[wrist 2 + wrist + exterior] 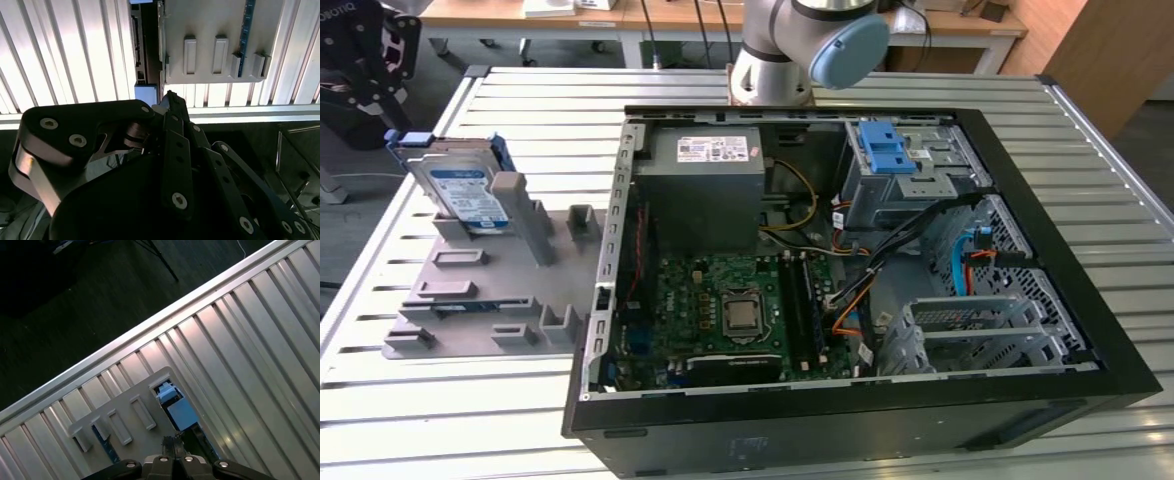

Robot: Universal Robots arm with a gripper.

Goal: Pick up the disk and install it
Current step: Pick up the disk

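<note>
Closest to the wrist cameras is the black gripper (171,441). Its fingers look pressed together at the tip with nothing pinched between them. In the first wrist view it hangs above a grey fixture plate (125,402), clear of the disk (181,414), which we see there from above as a pale blue edge.

In the exterior view, an open computer case (854,425) lies on its side on a ribbed metal table (440,430). The case's black front wall is nearest to us. Just inside the case is a green motherboard (720,310). Further back in the case sits a large grey metal box (707,185) with a white sticker. Next to that box, toward the exterior view's right, is a metal drive cage (907,190) with a bare blue bracket (887,155) on top.

Outside the case, just beside its wall on the exterior view's left, the fixture plate (467,300) lies flat on the table. The disk (464,190) stands upright on edge at the plate's far end, apart from the case. Its white-and-blue label faces us and its blue carrier frame shows along the top.

Beyond the case's far wall rises the base of the robot arm (781,50).
</note>
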